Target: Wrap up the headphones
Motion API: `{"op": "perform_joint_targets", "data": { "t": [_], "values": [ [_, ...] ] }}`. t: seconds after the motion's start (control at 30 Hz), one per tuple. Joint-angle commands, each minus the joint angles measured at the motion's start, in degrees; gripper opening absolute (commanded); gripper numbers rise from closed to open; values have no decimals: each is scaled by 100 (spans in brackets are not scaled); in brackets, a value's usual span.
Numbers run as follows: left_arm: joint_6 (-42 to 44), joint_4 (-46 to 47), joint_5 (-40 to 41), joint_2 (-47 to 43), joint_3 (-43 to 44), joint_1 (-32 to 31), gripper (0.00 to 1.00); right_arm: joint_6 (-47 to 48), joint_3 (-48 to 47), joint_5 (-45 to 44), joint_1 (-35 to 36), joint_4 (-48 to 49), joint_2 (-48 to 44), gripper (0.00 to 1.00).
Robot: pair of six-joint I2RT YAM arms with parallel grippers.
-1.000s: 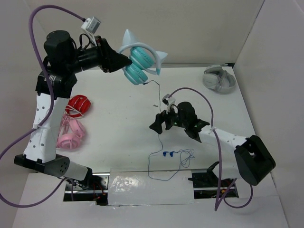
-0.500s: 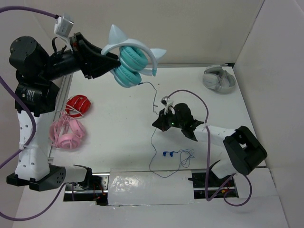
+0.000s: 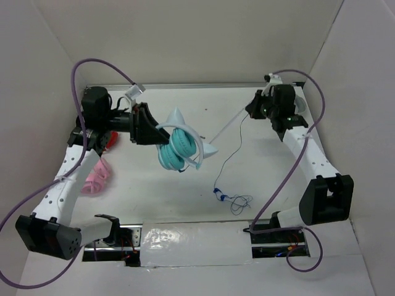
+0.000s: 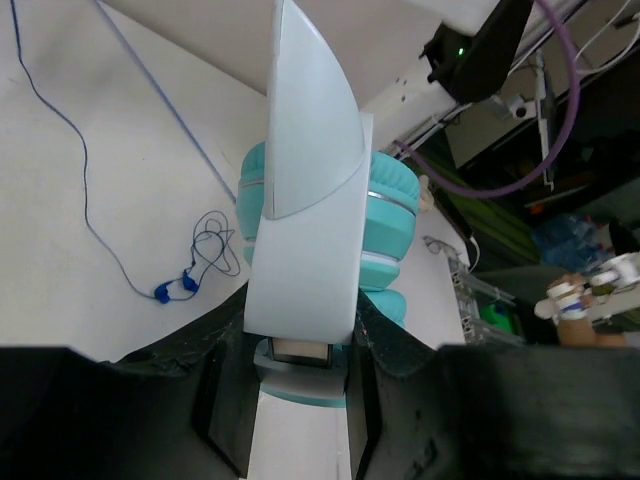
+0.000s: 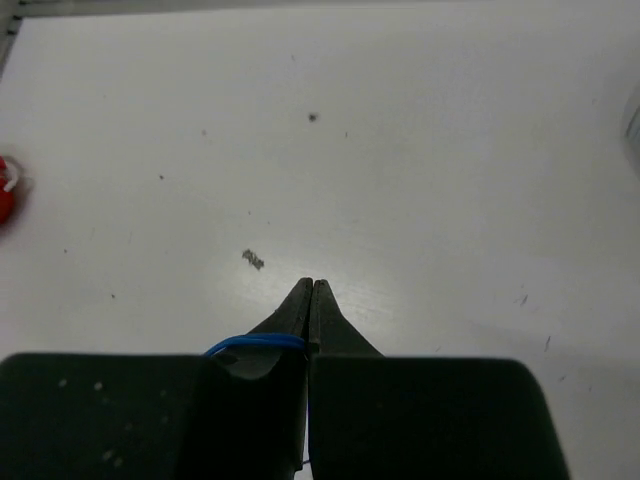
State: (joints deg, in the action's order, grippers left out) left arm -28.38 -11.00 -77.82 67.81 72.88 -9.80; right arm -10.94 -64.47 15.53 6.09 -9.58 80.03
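Headphones (image 3: 178,148) sit clamped in left gripper (image 3: 155,131); right gripper (image 5: 310,291) pinches their blue cable (image 5: 255,341).

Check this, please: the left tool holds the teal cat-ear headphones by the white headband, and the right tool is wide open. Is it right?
Not quite. The right wrist view shows the right tool shut, pinching the blue cable. The left tool does hold the headphones by the white headband.

The left arm bends toward 3 o'clock, the left pincer (image 3: 152,127) clamped on the headphones (image 3: 178,149) by the headband. The right arm stretches toward 11 o'clock, the right pincer (image 3: 251,110) pinched closed on the blue cable (image 5: 255,341).
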Motion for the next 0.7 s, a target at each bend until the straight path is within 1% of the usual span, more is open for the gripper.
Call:
{"op": "perform_joint_targets", "data": {
  "t": [0.0, 0.03, 0.07, 0.1, 0.13, 0.17, 0.2, 0.23, 0.27, 0.3, 0.4, 0.47, 0.5, 0.57, 0.6, 0.63, 0.67],
  "values": [
    [698, 181, -307, -488, -28, -363, 0, 399, -1074, -217, -134, -1097, 144, 0],
    [850, -223, -43, -479, -124, -486, 0, 417, -1468, -200, -125, -1255, 171, 0],
    [1000, -331, 378, -471, -186, -688, 0, 478, -1664, -95, -91, -1343, 171, 0],
    [1071, -445, 530, -401, -230, -777, 0, 601, -2048, -77, -38, -1431, 180, 0],
    [1141, -603, 653, -374, -300, -1004, 0, 637, -2252, -120, 23, -1615, 206, 0],
    [1290, -674, 1002, -287, -336, -1137, 0, 689, -2507, -216, 181, -1791, 258, 0],
    [1343, -779, 1319, -225, -327, -1251, 0, 724, -3014, -287, 261, -2132, 398, 0],
    [1379, -902, 1670, -164, -284, -1487, 0, 751, -3254, -366, 348, -2301, 452, 0],
    [1397, -1251, 2048, 46, -214, -1568, 0, 769, -3491, -445, 436, -2485, 530, 0],
    [1310, -1394, 2861, 170, -65, -1603, 0, 777, -3763, -637, 629, -2687, 557, 0],
    [1028, -1650, 3674, 522, 68, -1595, 0, 778, -3775, -997, 1050, -2724, 339, 0],
    [774, -1712, 4071, 732, 182, -1586, 0, 778, -3827, -1052, 1245, -2838, 207, 0],
    [651, -1764, 4421, 794, 235, -1569, 0, 760, -3845, -1182, 1455, -2908, 41, 0],
    [247, -1739, 4696, 883, 227, -1429, 0, 769, -3758, -1297, 1693, -2979, -223, 0],
    [80, -1677, 4923, 892, 200, -1367, 0, 734, -3688, -1394, 1946, -2979, -329, 0],
    [-244, -1642, 5039, 927, 200, -1227, 0, 716, -3617, -1473, 2045, -2979, -417, 0],
    [-438, -1624, 5205, 936, 200, -1165, 0, 594, -3434, -1491, 2167, -2962, -601, 0]
  ]
}}
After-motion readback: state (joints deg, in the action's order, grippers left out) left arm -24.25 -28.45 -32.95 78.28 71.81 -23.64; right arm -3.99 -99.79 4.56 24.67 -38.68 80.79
